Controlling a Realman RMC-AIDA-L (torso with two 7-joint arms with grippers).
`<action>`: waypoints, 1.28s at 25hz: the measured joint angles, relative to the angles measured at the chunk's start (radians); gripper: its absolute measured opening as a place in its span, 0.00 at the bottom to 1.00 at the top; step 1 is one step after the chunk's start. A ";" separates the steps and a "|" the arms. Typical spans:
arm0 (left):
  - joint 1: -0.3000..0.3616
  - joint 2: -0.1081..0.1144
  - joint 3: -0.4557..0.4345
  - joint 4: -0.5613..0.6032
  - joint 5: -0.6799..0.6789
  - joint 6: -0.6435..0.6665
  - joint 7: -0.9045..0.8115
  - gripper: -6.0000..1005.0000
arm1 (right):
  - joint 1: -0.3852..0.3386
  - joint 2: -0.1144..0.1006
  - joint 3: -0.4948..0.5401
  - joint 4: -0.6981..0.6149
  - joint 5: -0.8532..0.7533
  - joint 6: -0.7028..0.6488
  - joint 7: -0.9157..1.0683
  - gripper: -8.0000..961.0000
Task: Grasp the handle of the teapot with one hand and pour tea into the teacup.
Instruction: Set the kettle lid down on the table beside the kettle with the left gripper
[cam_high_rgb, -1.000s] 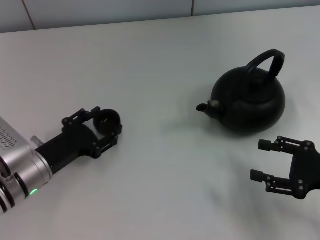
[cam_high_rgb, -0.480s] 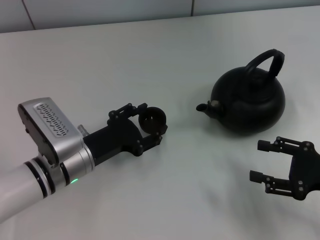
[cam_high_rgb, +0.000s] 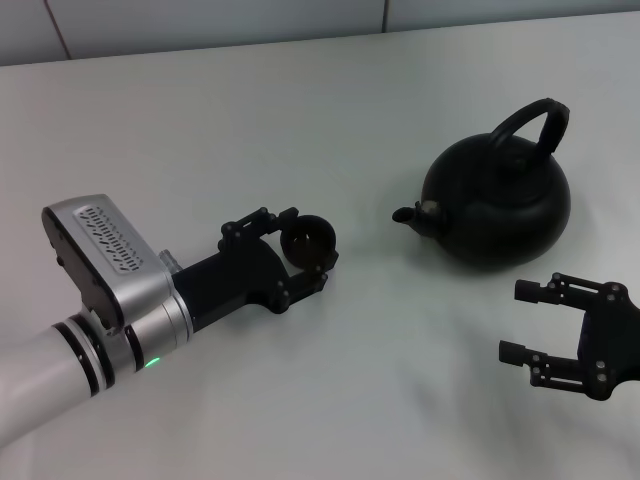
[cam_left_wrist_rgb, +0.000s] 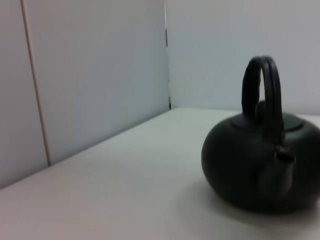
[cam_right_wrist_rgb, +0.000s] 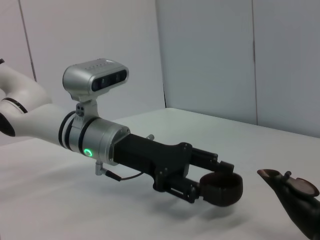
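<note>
No readable text, label, brand, number or sign appears on anything in these views

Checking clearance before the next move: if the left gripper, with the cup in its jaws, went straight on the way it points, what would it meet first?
Probably the teapot. The left gripper, shut on the cup, points across bare table toward the spout side; the left wrist view has the pot at its right edge.

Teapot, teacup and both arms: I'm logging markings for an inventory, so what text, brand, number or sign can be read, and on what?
None can be read.
The teapot: plain matte black.
The teacup, held in the left gripper: no mark.
The right gripper: no label visible.
Left arm's green light: a glowing ring, not text.
</note>
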 joint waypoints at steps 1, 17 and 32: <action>0.000 0.000 0.000 -0.001 0.000 -0.010 0.007 0.70 | 0.000 0.000 0.000 0.000 0.000 0.000 0.000 0.76; 0.001 0.000 -0.027 -0.026 0.001 -0.073 0.052 0.70 | 0.001 0.000 0.002 0.000 0.000 -0.006 0.000 0.76; 0.004 0.000 -0.046 -0.032 0.001 -0.081 0.053 0.79 | 0.003 0.000 0.012 0.000 0.000 -0.009 0.000 0.76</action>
